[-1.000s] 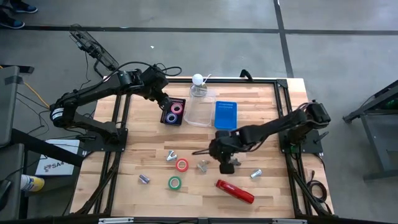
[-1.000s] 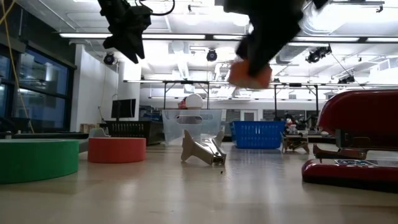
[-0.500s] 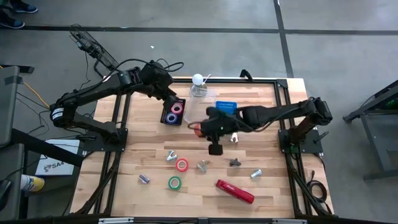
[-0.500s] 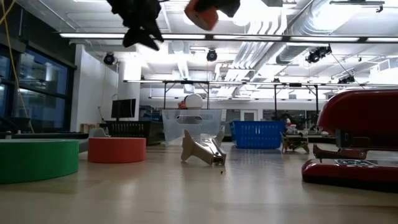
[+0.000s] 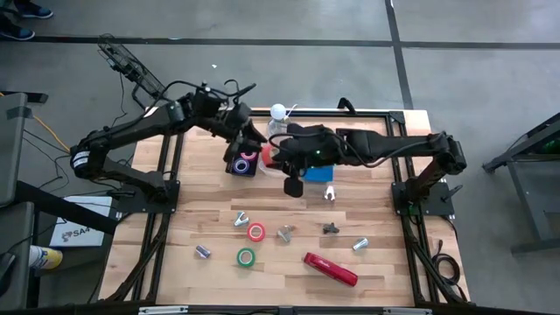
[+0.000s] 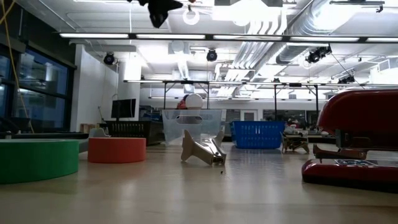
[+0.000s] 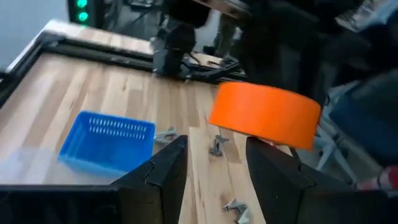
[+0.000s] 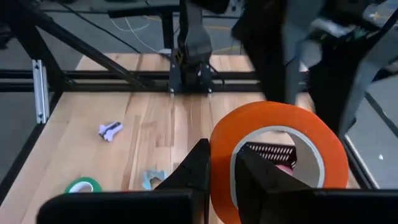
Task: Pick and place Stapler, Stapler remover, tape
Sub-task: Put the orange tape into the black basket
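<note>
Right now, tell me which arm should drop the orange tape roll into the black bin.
Left. The right gripper is shut on the orange tape roll, beside the black bin. The left gripper hovers there open to take it.

Upper centre: left gripper (image 5: 248, 140) and right gripper (image 5: 273, 156) crowded together over the black tray (image 5: 242, 158), meeting to hand over the tape roll.
Behind them: clear container (image 5: 282, 150) and blue tray (image 5: 318, 161) closed that side.
Lower table: open lanes lay between scattered tape rolls (image 5: 255, 232) and stapler (image 5: 331, 269).
</note>
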Robot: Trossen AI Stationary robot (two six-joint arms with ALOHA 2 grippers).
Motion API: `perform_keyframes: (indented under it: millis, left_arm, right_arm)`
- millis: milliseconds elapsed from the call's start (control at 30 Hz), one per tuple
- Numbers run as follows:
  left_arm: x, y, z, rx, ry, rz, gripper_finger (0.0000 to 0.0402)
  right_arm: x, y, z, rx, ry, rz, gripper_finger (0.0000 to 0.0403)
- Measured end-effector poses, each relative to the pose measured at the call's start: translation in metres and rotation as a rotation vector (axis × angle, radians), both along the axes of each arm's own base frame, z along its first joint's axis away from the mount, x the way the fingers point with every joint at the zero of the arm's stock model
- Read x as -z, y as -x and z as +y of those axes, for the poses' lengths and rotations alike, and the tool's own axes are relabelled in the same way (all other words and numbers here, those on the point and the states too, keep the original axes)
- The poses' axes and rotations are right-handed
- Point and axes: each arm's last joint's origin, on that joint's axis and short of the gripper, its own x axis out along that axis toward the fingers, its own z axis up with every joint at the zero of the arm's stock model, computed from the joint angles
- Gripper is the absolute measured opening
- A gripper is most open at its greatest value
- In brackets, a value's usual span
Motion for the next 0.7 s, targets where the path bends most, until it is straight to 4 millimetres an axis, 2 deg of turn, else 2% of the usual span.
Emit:
perform_keyframes:
  millis: [200, 500, 700]
  left_arm:
    - [-0.002, -0.005, -0.014, -0.003, -0.095, -0.018, 0.0161]
    - [-0.016, -0.011, -0.017, -0.035, -0.157, -0.163, 0.0161]
    - [-0.019, -0.012, -0.018, -0.003, -0.157, -0.199, 0.0161]
  right_arm:
    - [-0.010, 0.005, 0.000, 0.003, 0.015, -0.035, 0.0031]
    - [-0.018, 0.005, 0.002, -0.070, -0.002, -0.095, 0.0031]
    - [-0.019, 0.005, 0.003, -0.127, -0.003, -0.104, 0.0031]
